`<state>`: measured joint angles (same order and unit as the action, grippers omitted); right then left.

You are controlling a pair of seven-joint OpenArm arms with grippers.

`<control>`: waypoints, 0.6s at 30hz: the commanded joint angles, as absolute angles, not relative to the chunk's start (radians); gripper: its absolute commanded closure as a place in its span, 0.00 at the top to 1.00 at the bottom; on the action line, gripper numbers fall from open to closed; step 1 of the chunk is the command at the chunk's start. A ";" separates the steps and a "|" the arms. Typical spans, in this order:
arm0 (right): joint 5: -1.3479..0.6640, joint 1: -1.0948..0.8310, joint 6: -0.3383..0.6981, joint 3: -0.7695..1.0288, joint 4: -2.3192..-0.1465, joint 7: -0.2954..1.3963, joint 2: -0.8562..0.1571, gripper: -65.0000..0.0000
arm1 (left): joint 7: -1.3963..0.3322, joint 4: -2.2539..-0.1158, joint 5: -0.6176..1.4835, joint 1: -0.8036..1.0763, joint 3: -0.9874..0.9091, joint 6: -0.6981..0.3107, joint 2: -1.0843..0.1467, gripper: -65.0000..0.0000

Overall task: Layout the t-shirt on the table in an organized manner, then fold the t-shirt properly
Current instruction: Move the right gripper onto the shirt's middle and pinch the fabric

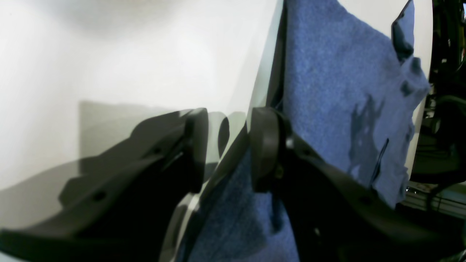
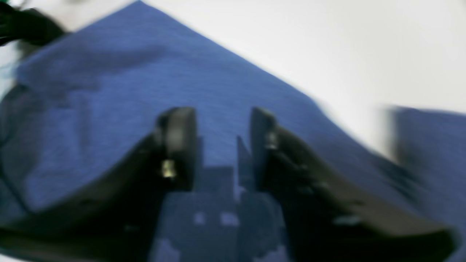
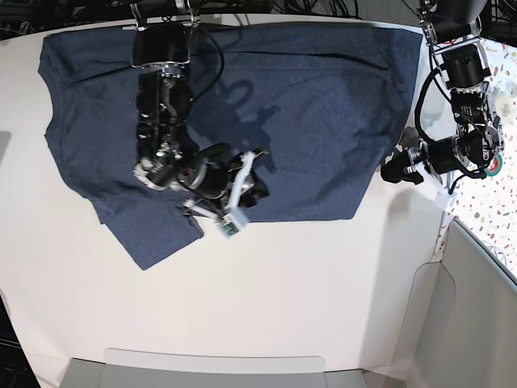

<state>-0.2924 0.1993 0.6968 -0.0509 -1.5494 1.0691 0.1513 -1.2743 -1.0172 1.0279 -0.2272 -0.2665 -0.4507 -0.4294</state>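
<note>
Between the pads of your right gripper (image 2: 222, 123) there is only a gap above the dark heathered navy-blue cotton t-shirt (image 2: 145, 65). The two black fingers (image 2: 178, 138) stand parted on either side of it, not clenched on anything as far as the blurred wrist view shows. Beneath and ahead of those fingers the cloth lies flat, and beyond its far edge the plain white matte table (image 2: 364, 43) begins.

Your left gripper (image 1: 227, 138) is released too. Its fingers are spread with the shirt's side edge running just under the gap: one pad is over bare tabletop, the other over fabric. Nothing is pinched there.

Outward from both hands, the shirt lies spread across the far part of the table. Most of the body is flat, but a sleeve flap near your right fingers looks rumpled.

You appear to be at the end of laying out, taking hold for a last straightening or the first fold. Next, press each pair of fingers down onto the cloth and close them firmly on a single edge. Then lift both sides evenly, so the flat part is not dragged into wrinkles.
</note>
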 commanded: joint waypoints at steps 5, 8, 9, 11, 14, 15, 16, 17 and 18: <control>-0.331 0.254 0.698 -0.223 -1.514 0.943 0.157 0.07 | -1.283 -1.026 1.003 -0.237 -0.266 -0.447 -0.430 0.31; -0.406 0.269 0.639 -0.306 -1.498 0.858 0.157 0.07 | -1.282 -1.026 1.003 -0.237 -0.265 -0.447 -0.429 0.31; -0.435 0.278 0.613 -0.329 -1.474 0.835 0.157 0.07 | -1.282 -1.026 1.003 -0.237 -0.265 -0.447 -0.429 0.31; -0.492 0.311 0.596 -0.364 -1.391 0.799 0.157 0.07 | -1.282 -1.026 1.003 -0.237 -0.268 -0.447 -0.429 0.31; -0.565 0.348 0.596 -0.387 -1.210 0.757 0.157 0.07 | -1.282 -1.026 1.003 -0.237 -0.269 -0.447 -0.429 0.31; -0.585 0.352 0.596 -0.387 -1.162 0.745 0.157 0.07 | -1.282 -1.026 1.003 -0.237 -0.269 -0.447 -0.429 0.31; -0.593 0.352 0.596 -0.387 -1.133 0.737 0.157 0.07 | -1.282 -1.026 1.003 -0.237 -0.269 -0.447 -0.429 0.31; -0.598 0.352 0.596 -0.387 -1.121 0.734 0.157 0.07 | -1.282 -1.026 1.003 -0.237 -0.268 -0.447 -0.429 0.31; -0.595 0.351 0.593 -0.387 -1.115 0.734 0.157 0.07 | -1.280 -1.026 1.001 -0.237 -0.266 -0.447 -0.429 0.31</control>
